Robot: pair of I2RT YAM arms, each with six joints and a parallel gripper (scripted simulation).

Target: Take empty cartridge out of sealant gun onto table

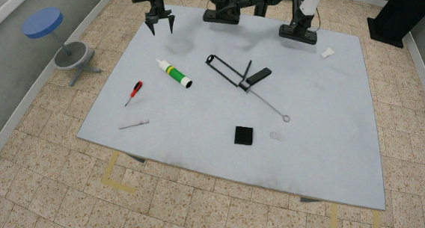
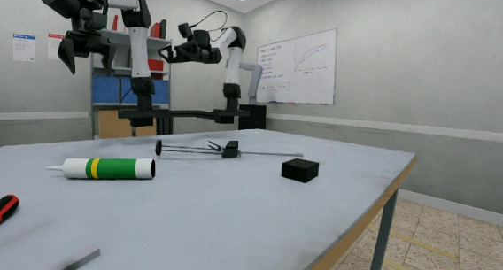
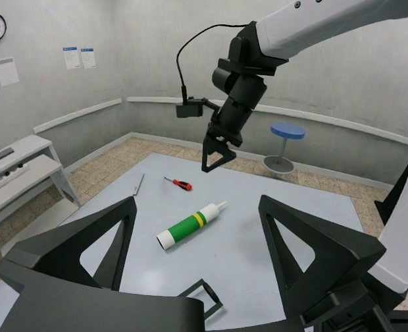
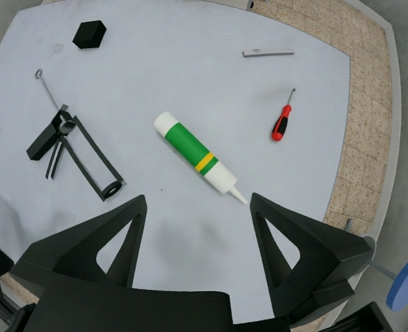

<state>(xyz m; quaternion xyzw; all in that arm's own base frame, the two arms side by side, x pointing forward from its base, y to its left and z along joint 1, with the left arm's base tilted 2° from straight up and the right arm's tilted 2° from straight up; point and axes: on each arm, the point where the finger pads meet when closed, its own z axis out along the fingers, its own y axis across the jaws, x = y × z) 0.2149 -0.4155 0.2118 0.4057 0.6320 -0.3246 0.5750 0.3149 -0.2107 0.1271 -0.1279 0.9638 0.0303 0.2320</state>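
Black R tool (image 1: 163,34) (image 2: 88,72) (image 3: 206,169) (image 4: 197,195) raised, angled dn.

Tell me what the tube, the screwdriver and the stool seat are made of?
The tube looks like smooth, dull plastic or card: straight wall, evenly coloured. The screwdriver seems to have a red-and-black plastic or rubber handle and a thin gray metal shaft. The seat is plain blue, maybe plastic or painted wood.

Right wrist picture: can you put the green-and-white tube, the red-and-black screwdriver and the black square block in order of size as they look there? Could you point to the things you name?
1. Green-and-white tube (image 1: 176,74) (image 2: 111,168) (image 3: 189,225) (image 4: 196,153)
2. Red-and-black screwdriver (image 1: 137,87) (image 2: 8,208) (image 3: 181,184) (image 4: 281,121) and black square block (image 1: 243,135) (image 2: 300,170) (image 4: 89,34): unsure; one is longer, the other broader.
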